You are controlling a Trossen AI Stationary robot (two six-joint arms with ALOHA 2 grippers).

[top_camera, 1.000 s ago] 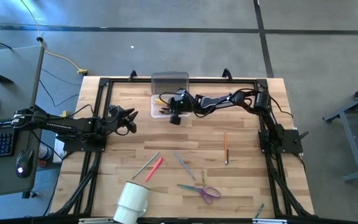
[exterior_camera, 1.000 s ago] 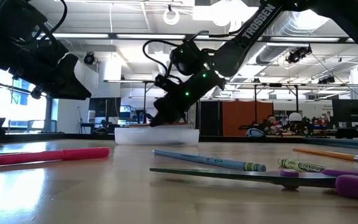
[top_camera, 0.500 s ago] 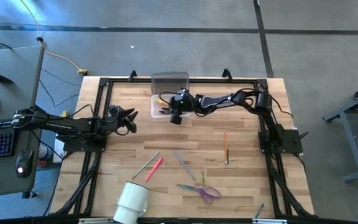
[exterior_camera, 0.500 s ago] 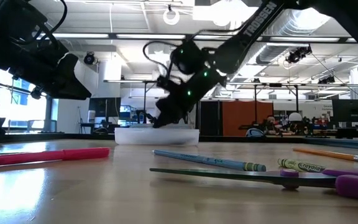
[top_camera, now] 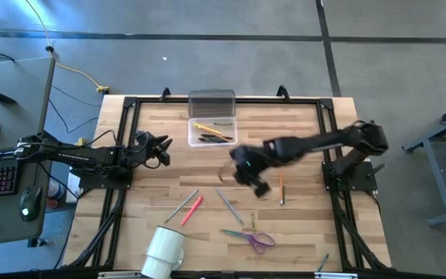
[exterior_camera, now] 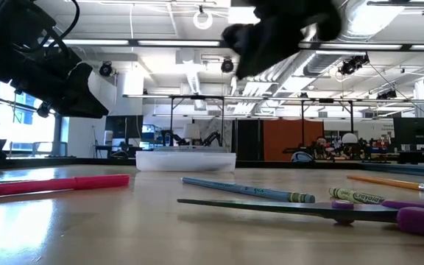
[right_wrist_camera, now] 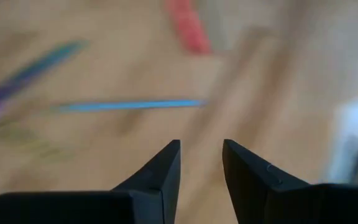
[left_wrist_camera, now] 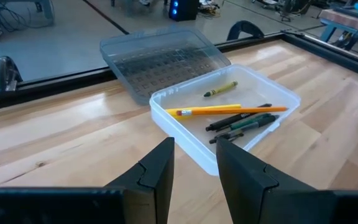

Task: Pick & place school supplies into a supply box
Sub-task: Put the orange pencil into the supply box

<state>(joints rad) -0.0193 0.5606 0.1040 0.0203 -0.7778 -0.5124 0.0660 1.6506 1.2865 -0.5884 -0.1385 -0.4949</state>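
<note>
A: Where is the right end effector (top_camera: 252, 180), and is it carrying anything?

B: It hangs above the middle of the tabletop (top_camera: 300, 232), well apart from the supply box (top_camera: 212, 132). Its wrist view shows the two dark fingers slightly spread with nothing between them.

A: What lies in the box?

B: A yellow pencil (left_wrist_camera: 232, 111), a small green crayon (left_wrist_camera: 220, 89) and a few dark pens (left_wrist_camera: 244, 121). The box sits near the far edge with its ribbed lid (left_wrist_camera: 163, 59) folded open behind it.

A: What is nearest the right end effector?

B: A blue-grey pencil (top_camera: 228, 204) lies just toward the near edge from it, its long axis running diagonally. An orange pencil (top_camera: 281, 182) lies just beside it toward the right arm's base, pointing front to back. A pink marker (top_camera: 192, 209) and a thin grey-green pencil (top_camera: 180, 207) are further toward the left arm, and the scissors (top_camera: 252, 236) nearer the front edge.

A: And the left end effector (top_camera: 161, 147)?

B: It waits at the left side, fingers a little apart and empty, aimed at the box. The right arm looks the nearer one for most loose items, the left for the pink marker and the grey-green pencil.
</note>
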